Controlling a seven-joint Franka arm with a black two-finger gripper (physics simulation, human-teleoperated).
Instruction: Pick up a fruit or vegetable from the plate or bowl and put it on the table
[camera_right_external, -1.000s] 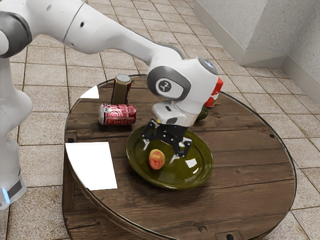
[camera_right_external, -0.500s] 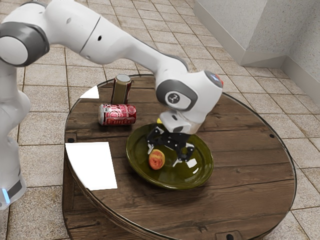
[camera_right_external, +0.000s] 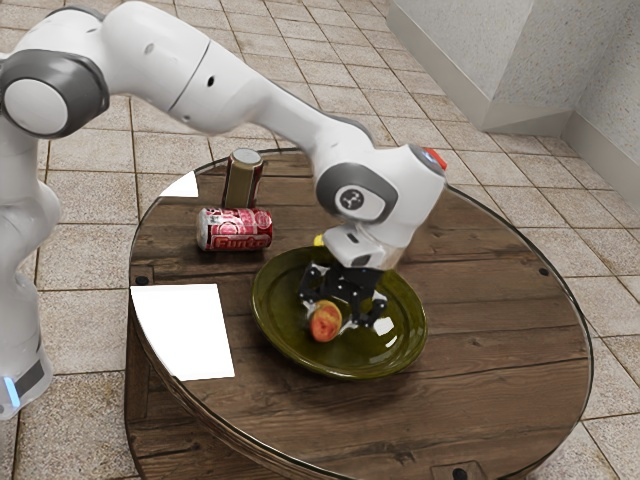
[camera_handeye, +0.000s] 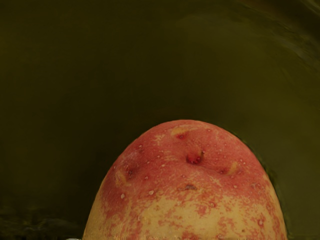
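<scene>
The big round wooden table (camera_right_external: 500, 350) filled the middle and lower part of the frame. A green plate (camera_right_external: 285, 345) sat on it, near the middle. The black gripper (camera_right_external: 329, 313) reached into the plate — it was squeezing the red and yellow potato (camera_right_external: 325, 325) there, left of the plate's middle.

Glossy white, rounded robot arm (camera_right_external: 240, 95) with a black, jointed metal tool (camera_right_external: 331, 317).
Just above the tool, a dark grey oval panel (camera_right_external: 382, 200) frames a white disc (camera_right_external: 351, 200) bearing a dark emblem; a red carton peeks out behind the wrist. Farthest from the tool, a light-blue strip (camera_right_external: 12, 391) glows beside a dark grey band (camera_right_external: 34, 378).
</scene>
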